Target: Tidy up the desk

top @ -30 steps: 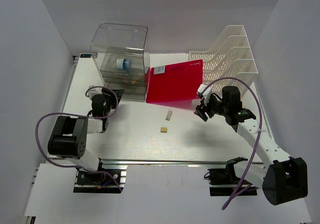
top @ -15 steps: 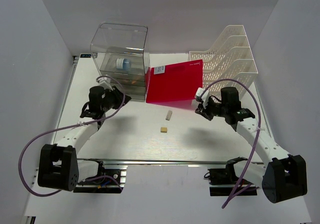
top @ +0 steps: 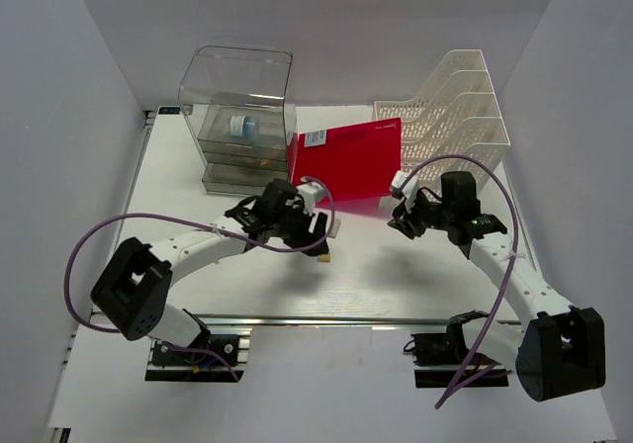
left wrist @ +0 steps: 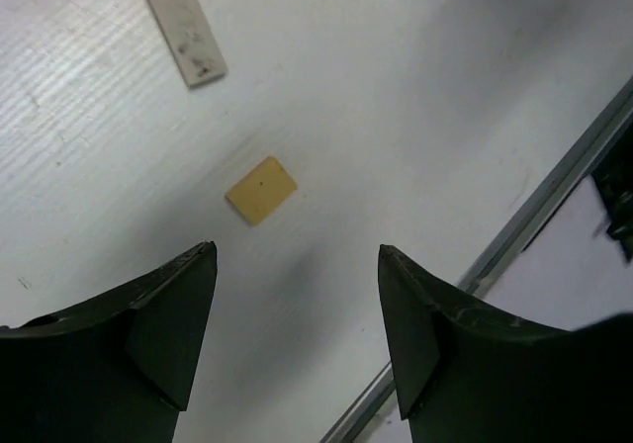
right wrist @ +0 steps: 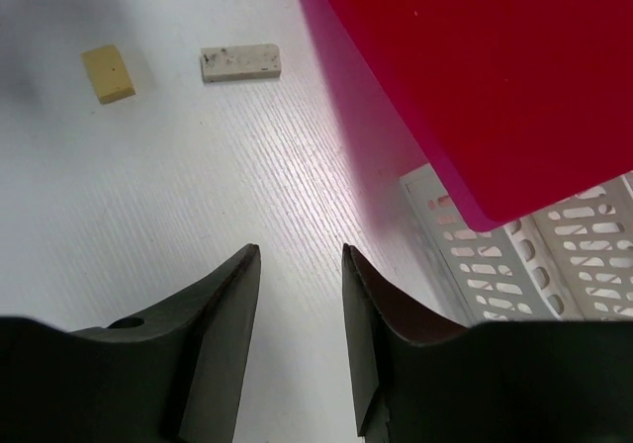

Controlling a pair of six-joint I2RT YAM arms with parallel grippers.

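Clear plastic walled the drawer box (top: 237, 97) that stood just left of the red folder (top: 346, 161). A small blue-and-white thing (top: 242, 125) sat in one of its drawers, so part of the tidying looked done.

The left pincer (left wrist: 297, 253) hung low over the desk (top: 396, 280) just in front of the red folder, its jaws spread wide and gripping nothing. In the left wrist view a small yellow eraser (left wrist: 261, 190) lay flat and loose ahead of that gap. A longer speckled white eraser (left wrist: 181, 26) lay a little closer to the red folder, also loose.

The red folder lay tilted with its lower edge raised off the desk and was not filed. In front of its right corner the right pincer (right wrist: 300, 253) hovered, jaws parted only narrowly and nothing between them. The white mesh file rack (top: 460, 102) stood just right of the red folder; whether the two touched I could not tell.

With both erasers and the folder left to put away, the job seemed nearer its middle than its end.

The desk lay beneath the red folder and spread out to both sides of it. It was a broad, flat, matte white top with a fine ribbed grain and a few faint scuffs. A silver rail (top: 326, 319) ran along the edge farthest in front of the red folder.
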